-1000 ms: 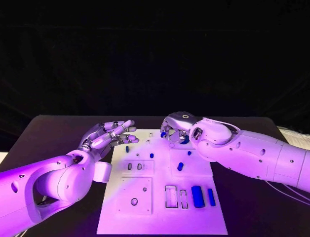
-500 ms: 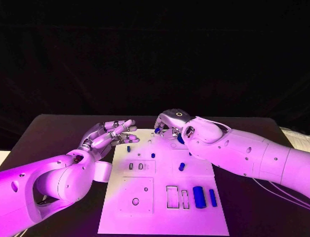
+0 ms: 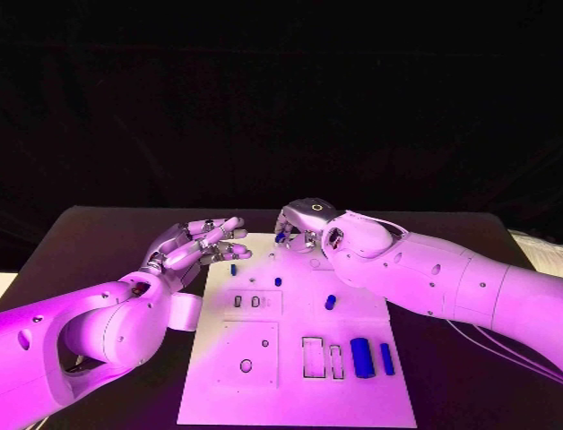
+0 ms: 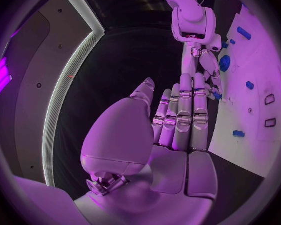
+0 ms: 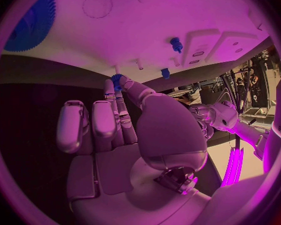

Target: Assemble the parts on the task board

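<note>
Pinching a small blue part (image 5: 117, 78) between its fingertips, your right hand (image 3: 310, 224) hung over the far edge of the task board (image 3: 276, 367). Your left hand (image 3: 202, 244) held nothing, its fingers straight and slightly apart, beside the board's far left corner. Other blue parts (image 3: 359, 356) lay on the board.

Black table (image 3: 100, 242) with a white task board (image 3: 295, 394) lying flat on it.

The board sits in the middle of the tabletop (long side running away from the robot), with bare black surface on both sides. Pale sheets (image 3: 556, 253) lie at the table's right edge.
</note>
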